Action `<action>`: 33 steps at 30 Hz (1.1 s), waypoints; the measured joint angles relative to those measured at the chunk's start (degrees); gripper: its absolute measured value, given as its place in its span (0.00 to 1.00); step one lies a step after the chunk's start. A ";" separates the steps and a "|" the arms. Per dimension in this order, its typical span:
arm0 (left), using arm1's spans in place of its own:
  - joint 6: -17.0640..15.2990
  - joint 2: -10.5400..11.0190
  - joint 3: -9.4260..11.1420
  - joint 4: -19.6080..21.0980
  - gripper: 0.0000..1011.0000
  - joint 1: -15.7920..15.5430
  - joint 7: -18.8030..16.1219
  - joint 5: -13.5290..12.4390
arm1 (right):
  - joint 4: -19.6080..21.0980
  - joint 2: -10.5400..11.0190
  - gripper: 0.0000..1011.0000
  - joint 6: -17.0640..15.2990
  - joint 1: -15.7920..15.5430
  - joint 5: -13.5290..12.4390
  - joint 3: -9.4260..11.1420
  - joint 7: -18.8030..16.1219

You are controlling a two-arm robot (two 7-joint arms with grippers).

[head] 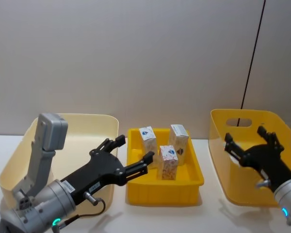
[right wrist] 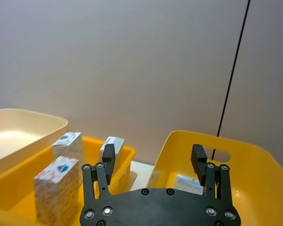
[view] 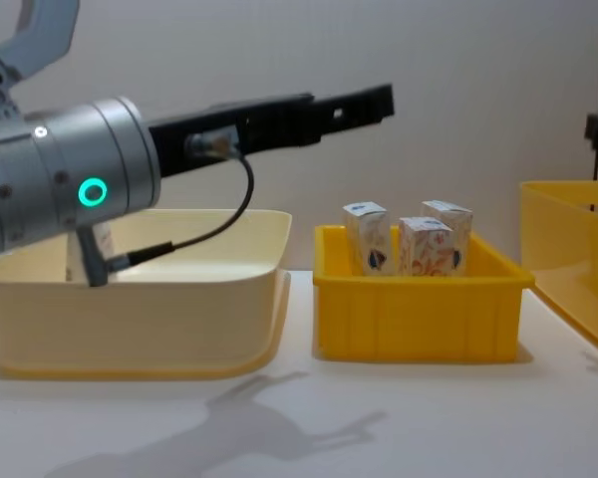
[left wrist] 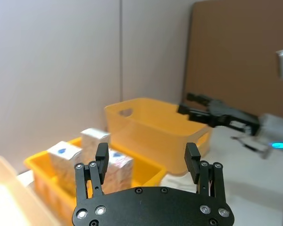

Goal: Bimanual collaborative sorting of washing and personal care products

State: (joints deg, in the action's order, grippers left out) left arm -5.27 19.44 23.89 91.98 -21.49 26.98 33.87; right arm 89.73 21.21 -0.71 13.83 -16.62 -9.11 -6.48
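Three small white cartons with orange swirls and a blue emblem stand upright in the small yellow tray at the centre. My left gripper hovers open above the tray's left rim, just left of the cartons, with nothing between its fingers. In the left wrist view the left gripper is open too. My right gripper hangs open and empty over the large yellow bin. A pale flat item lies on that bin's floor; I cannot tell what it is.
A large cream bin stands left of the tray, partly under my left arm. From the chest, the tray sits between the cream bin and the yellow bin. White tabletop lies in front; a plain wall stands behind.
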 joint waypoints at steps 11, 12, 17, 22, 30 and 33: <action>1.39 0.74 0.65 0.39 0.99 2.43 -8.02 -6.86 | 4.52 -0.75 0.99 -0.55 -5.75 0.03 -1.56 1.05; 1.59 0.83 0.75 0.45 0.99 2.77 -9.19 -7.80 | 5.20 -0.86 0.99 -0.63 -6.65 0.04 -1.79 1.24; 2.19 1.18 1.05 0.62 0.99 3.82 -12.67 -10.75 | 7.19 -1.18 0.99 -0.84 -9.15 0.06 -2.43 1.69; 2.88 1.55 1.39 0.80 0.99 5.01 -16.71 -14.16 | 9.39 -1.55 0.99 -1.06 -11.98 0.08 -3.19 2.19; 3.94 2.13 1.92 1.08 0.99 6.91 -22.86 -19.43 | 11.33 -1.88 0.99 -1.24 -14.45 0.13 -3.83 2.63; 4.20 2.28 2.04 1.14 0.99 7.40 -24.50 -20.81 | 11.47 -1.90 0.99 -1.26 -14.63 0.15 -3.88 2.66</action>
State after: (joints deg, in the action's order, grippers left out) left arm -1.07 21.72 25.93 93.12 -14.09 2.48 13.06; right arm 101.20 19.31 -1.97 -0.80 -16.47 -12.98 -3.82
